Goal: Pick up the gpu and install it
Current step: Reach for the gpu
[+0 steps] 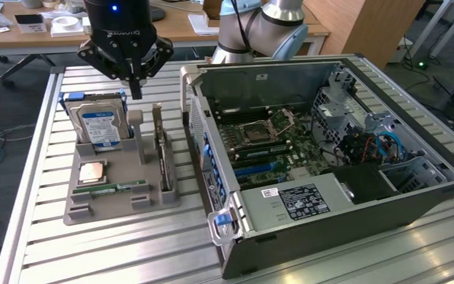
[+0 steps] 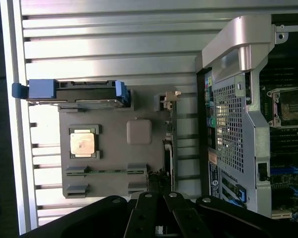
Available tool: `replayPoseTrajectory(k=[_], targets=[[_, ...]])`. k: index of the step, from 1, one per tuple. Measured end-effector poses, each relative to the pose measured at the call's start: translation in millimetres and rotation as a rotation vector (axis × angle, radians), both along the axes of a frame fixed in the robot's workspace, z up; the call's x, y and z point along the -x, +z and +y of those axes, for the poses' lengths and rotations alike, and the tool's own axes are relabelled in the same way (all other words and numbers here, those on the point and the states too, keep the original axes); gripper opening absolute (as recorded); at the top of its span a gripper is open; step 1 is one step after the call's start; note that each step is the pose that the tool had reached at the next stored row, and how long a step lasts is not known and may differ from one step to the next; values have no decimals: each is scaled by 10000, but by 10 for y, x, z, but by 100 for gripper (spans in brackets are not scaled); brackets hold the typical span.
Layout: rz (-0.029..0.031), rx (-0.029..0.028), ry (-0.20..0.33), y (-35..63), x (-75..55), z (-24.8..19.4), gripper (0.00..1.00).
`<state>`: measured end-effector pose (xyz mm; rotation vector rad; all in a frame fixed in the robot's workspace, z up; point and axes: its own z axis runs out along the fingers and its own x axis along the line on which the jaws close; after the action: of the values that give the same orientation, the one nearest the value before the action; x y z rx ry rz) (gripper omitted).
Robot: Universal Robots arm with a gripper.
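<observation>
While the gripper (image 1: 136,93) is hovering above the grey moulded holder (image 1: 125,207), its dark fingers are meeting at a point and gripping nothing. The gpu (image 1: 161,148) is standing on edge in a slot just beside it, toward the open metal case (image 1: 353,231).

From the wrist, the gpu (image 2: 168,153) is showing as a thin dark strip, possibly with its bracket at the far end. Descending shut and off-centre is, I judge, risking a knock against the board's thin edge or the holder's upright post (image 1: 136,133), tipping the card.
</observation>
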<state>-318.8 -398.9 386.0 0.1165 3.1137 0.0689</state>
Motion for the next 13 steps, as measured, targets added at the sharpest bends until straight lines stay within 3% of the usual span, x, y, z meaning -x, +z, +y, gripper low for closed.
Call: replayPoseTrajectory(k=[13], targets=[[0, 1, -1, 0, -151, 0, 11]])
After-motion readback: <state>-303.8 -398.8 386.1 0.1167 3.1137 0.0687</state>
